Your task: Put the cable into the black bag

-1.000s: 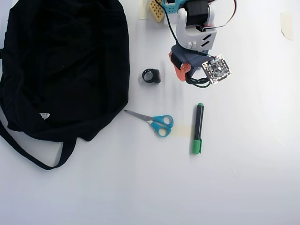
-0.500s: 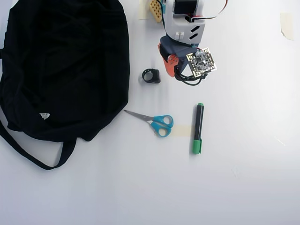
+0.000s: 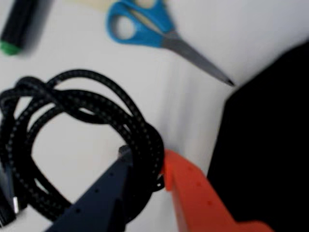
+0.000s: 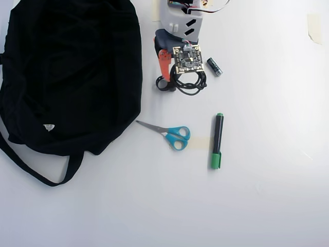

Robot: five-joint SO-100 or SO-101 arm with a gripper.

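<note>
Light was bright and even across the white counter (image 4: 267, 206) in the overhead view, which stayed sharp from edge to edge with no visible bending at the borders. Shadows there were faint and short, lying close under each object. The black bag (image 4: 67, 72) read as a nearly flat dark mass with little fabric detail. The wrist view was softer throughout: the scissors (image 3: 154, 34) and the green-tipped marker (image 3: 17, 24) were smeared, while the braided cable (image 3: 91, 125) kept some texture.

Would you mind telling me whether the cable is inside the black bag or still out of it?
Out. The cable hangs coiled in the gripper, beside the black bag.
</note>
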